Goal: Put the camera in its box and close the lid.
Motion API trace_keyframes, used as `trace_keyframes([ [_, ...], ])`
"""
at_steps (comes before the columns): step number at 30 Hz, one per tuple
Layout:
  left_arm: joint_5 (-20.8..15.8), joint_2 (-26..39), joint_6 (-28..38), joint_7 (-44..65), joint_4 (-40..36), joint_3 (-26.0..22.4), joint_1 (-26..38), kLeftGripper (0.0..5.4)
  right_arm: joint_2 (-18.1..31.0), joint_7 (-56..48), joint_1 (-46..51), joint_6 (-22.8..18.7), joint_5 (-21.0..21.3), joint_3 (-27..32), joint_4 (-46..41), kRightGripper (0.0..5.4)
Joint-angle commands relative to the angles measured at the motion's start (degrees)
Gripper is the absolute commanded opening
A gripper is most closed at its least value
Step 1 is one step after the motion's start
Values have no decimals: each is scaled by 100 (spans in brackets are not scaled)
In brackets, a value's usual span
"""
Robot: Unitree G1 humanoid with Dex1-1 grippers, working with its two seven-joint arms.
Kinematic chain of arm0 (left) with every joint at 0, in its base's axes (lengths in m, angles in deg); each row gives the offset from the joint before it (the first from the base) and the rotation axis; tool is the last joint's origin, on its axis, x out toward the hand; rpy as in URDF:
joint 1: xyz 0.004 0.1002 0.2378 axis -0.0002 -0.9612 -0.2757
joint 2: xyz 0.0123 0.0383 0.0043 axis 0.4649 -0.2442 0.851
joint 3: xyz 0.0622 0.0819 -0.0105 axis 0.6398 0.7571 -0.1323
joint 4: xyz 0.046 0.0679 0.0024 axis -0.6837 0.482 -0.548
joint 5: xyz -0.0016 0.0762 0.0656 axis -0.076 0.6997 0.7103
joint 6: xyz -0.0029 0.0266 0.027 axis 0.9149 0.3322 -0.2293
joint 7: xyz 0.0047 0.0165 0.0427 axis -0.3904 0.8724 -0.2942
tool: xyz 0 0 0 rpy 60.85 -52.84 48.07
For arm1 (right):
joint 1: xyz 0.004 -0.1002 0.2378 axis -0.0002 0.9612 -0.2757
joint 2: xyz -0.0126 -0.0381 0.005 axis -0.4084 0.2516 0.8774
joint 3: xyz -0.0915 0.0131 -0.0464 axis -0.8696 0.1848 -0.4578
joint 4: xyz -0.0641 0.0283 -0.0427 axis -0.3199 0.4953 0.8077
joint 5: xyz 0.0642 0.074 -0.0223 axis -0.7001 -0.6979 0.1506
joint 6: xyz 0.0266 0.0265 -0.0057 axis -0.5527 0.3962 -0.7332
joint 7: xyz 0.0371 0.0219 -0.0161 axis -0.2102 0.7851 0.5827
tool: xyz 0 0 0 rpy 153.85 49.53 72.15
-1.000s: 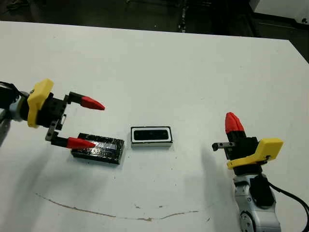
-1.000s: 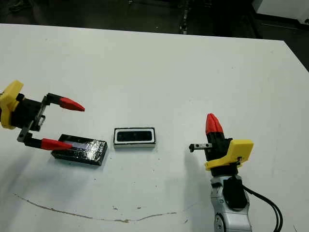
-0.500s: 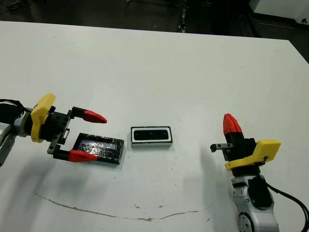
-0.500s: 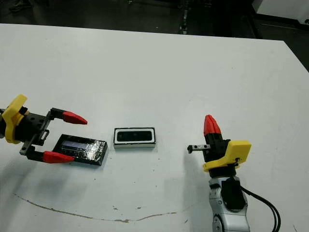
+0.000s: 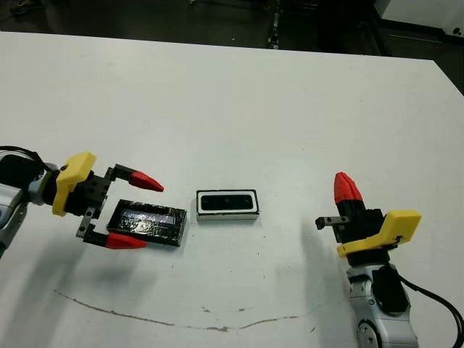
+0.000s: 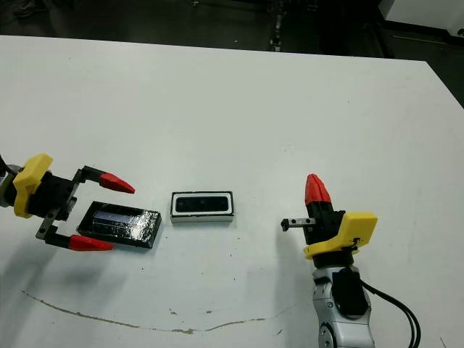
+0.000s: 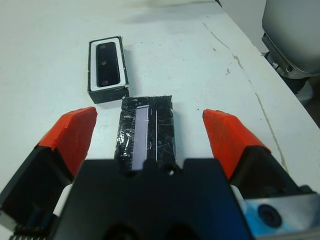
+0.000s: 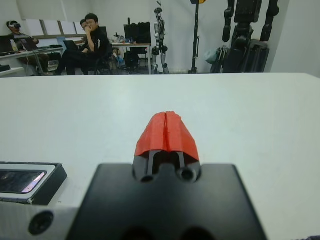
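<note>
1. The left gripper (image 5: 129, 210) is spreading its fingers wide and has come down over the last second, so one red tip is now sitting on each side of the lid's (image 5: 148, 222) near end, apparently without touching it.
2. The lid is lying flat between those tips, its pale strip running away from the gripper; it has not moved.
3. Just past the lid's far end, close but apart from it, the box (image 5: 228, 204) is sitting open with the camera (image 5: 227, 202) already lying inside.
4. That drop is reading as the approach to a grasp: placing looks done, and closing the box is what remains.
5. Next, judging from this, the fingers need to squeeze the lid's long edges squarely; its crinkly, glossy skin may slip.
6. The right gripper (image 6: 313, 190) is resting well off beyond the box, fingers pressed together on nothing, barely shifted, taking no part.
</note>
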Motion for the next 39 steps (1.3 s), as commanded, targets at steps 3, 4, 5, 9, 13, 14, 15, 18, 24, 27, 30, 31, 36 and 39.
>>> trace_keyframes([
  [3,177,-4,38,30,22,112,-70,540,47,-7,48,-77,-91,30,-1,2],
  [4,233,-27,108,30,17,71,-87,540,51,-13,46,-72,-98,30,5,2],
  [5,301,-52,159,30,20,25,-107,540,52,-8,49,-77,-97,26,2,2],
  [9,461,-128,188,29,48,-2,-164,540,51,11,58,-132,-105,17,-33,2],
  [13,549,-177,108,30,149,97,-137,540,53,33,67,-151,-72,12,-50,2],
  [14,544,-185,26,30,180,117,-128,540,50,42,71,-163,-69,9,-60,2],
  [15,500,-195,-35,30,233,158,-108,540,50,25,70,-146,-86,10,-51,2],
  [18,548,-258,6,30,349,140,-91,540,47,7,70,-125,-99,9,-31,2],
  [24,662,-379,-192,28,417,-21,-132,540,42,43,93,-165,-40,-18,-56,2],
  [27,793,-418,-273,-78,410,-102,-172,540,32,48,94,-141,-31,-26,-35,2],
  [30,929,-442,-320,-255,323,-200,-228,540,35,39,90,-147,-41,-27,-23,2],
  [31,946,-443,-420,-321,256,-229,-252,540,35,40,89,-150,-42,-27,-20,2],
  [36,884,-528,-866,-588,59,-402,-409,540,46,55,96,-208,-32,-38,-47,2],
  [39,922,-491,-1310,-771,-123,-430,-470,540,56,37,98,-172,-22,-48,-39,2],
])
